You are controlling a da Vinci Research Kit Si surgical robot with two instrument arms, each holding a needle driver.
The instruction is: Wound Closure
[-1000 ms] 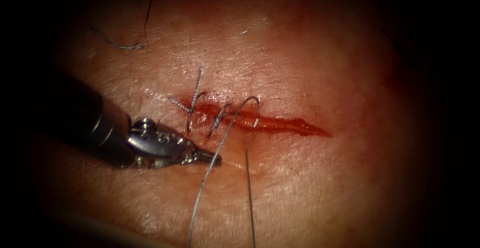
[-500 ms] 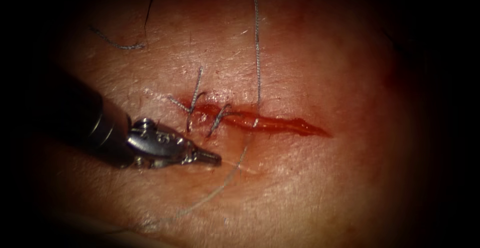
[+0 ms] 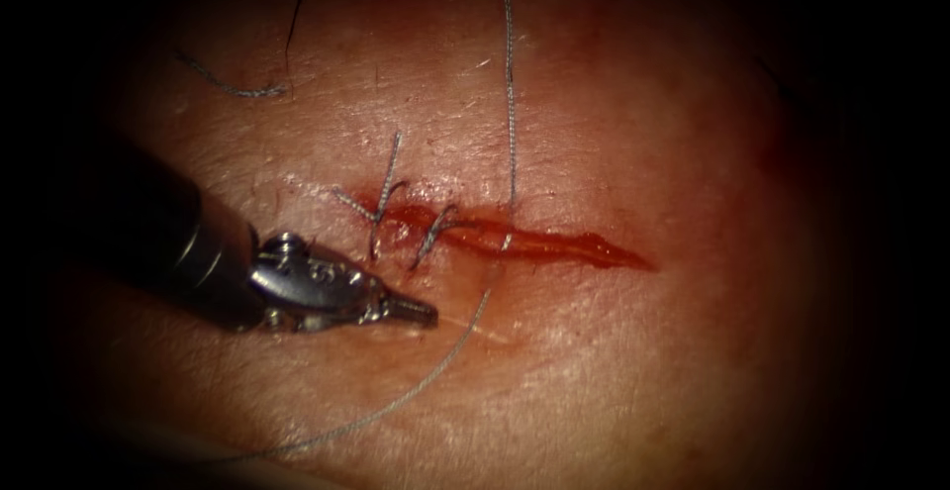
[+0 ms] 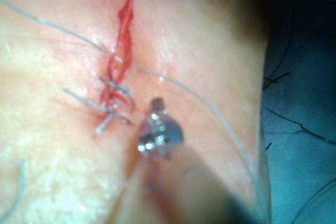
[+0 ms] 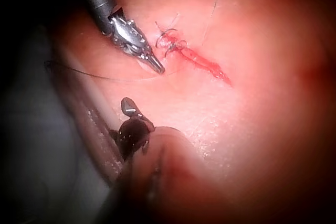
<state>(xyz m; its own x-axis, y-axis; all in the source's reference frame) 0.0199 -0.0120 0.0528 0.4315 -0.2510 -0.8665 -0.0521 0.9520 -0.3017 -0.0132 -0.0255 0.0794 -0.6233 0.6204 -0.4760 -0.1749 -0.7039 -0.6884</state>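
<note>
Wide across the endoscope view lies the tissue (image 3: 643, 104), and along its middle runs the cut (image 3: 564, 245), open and wet with red fluid (image 3: 604, 249) toward its right end. In from the left comes the left tool (image 3: 421, 310), jaws pressed together on nothing, tip resting low against the tissue on the near side of the cut, below its left part. The right tool (image 5: 127, 107) hangs well back from the wound in its own wrist view, and what it holds, if anything, I cannot tell. Now the thread (image 3: 511, 104): a second ago it stood in a slack loop across the left tool's tip. Now it runs straight up from the cut's middle and out of view at the top, dips through both lips, and trails off the near side in a long curve toward the lower left, clear of the left tool's tip. So thread is being pulled through a third bite, I'd say, right of the two finished stitches (image 3: 381, 208) with their short cut ends. Where the needle is I cannot tell. This bite sits untied, and to my eye any next move calls for gentle tension, so the tail isn't dragged through. A loose thread scrap (image 3: 233, 89) lies far left.
</note>
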